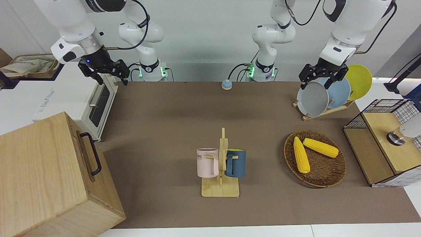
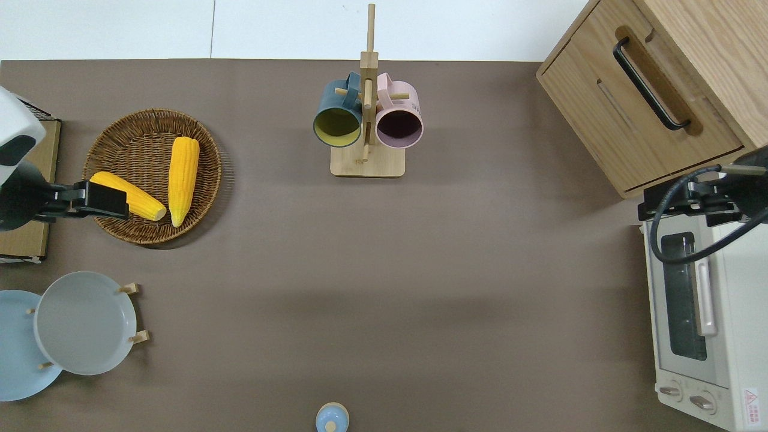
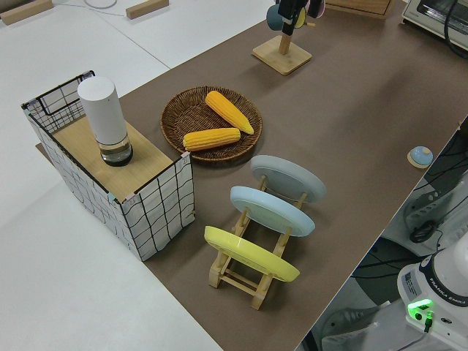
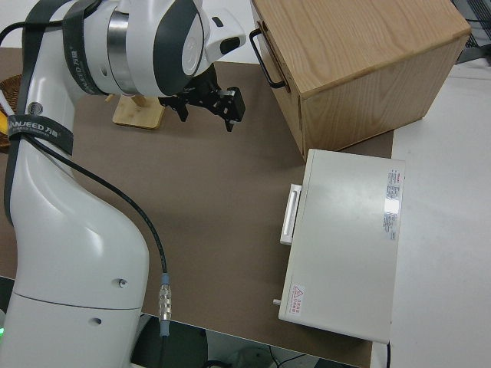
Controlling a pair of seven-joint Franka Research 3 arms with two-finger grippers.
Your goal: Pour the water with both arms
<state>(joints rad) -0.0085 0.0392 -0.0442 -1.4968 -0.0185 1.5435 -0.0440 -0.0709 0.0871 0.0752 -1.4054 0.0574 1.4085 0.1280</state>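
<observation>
Two white robot arms hang w/ empty tools over a brown worktop (image 1: 184, 108). Left tool (image 1: 321, 78) sits up in the air, fingers spread, over the wicker basket (image 2: 120, 141) edge near two corn cobs (image 2: 183, 180). Right tool (image 1: 104, 72) is also released, over the white toaster oven (image 2: 708, 336) corner by the wooden cabinet (image 2: 648, 90). Mid-worktop, farther from the robots, a wooden mug rack (image 1: 221, 164) carries a pink mug (image 1: 207, 163) & a dark-blue mug (image 1: 237, 163). Plates (image 1: 324, 95) stand in a rack at the left arm's end.
</observation>
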